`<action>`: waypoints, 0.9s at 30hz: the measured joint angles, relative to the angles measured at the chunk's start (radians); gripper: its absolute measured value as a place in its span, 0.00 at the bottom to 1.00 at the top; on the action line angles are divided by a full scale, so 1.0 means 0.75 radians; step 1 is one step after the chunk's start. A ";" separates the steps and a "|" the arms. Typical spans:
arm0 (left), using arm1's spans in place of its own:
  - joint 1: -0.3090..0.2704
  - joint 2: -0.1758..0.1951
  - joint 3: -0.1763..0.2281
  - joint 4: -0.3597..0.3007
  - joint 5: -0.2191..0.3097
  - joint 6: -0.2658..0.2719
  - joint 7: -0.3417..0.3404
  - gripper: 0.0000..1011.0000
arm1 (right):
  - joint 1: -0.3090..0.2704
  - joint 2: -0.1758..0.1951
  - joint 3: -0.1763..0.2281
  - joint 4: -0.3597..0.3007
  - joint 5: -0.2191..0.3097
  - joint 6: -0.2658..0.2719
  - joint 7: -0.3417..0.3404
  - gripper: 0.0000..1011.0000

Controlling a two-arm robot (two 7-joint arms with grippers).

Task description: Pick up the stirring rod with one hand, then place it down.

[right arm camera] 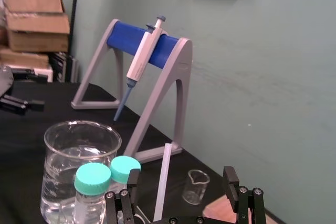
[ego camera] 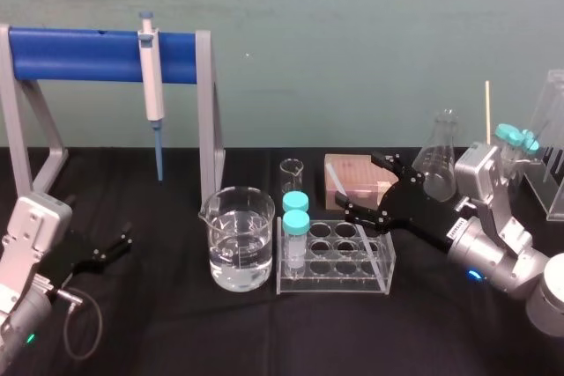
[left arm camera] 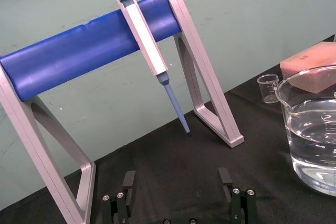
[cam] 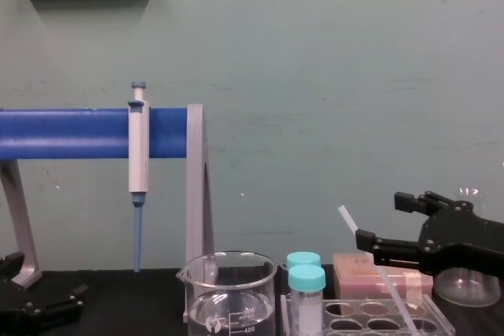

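Slanted stirring rod (ego camera: 337,187) in tube rack (ego camera: 333,288)

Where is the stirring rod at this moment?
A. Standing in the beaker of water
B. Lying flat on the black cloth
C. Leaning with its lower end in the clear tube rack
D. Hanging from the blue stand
C: the stirring rod slants up out of the clear tube rack, and the right gripper has its jaws open on either side of it.
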 joint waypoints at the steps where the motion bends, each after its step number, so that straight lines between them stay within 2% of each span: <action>1: 0.000 0.000 0.000 0.000 0.000 0.000 0.000 0.99 | 0.023 -0.018 0.004 0.042 0.024 0.003 0.042 0.99; 9: 0.000 0.000 0.000 0.000 0.000 0.000 0.000 0.99 | 0.139 -0.113 0.024 0.269 0.136 0.029 0.258 0.99; 15: 0.000 0.000 0.000 0.000 0.000 0.000 0.000 0.99 | 0.193 -0.165 0.038 0.382 0.187 0.066 0.378 0.99; 22: 0.000 0.000 0.000 0.000 0.000 0.000 0.000 0.99 | 0.205 -0.195 0.044 0.421 0.201 0.108 0.438 0.99; 27: 0.000 0.000 0.000 0.000 0.000 0.000 0.000 0.99 | 0.204 -0.202 0.046 0.427 0.201 0.127 0.446 0.99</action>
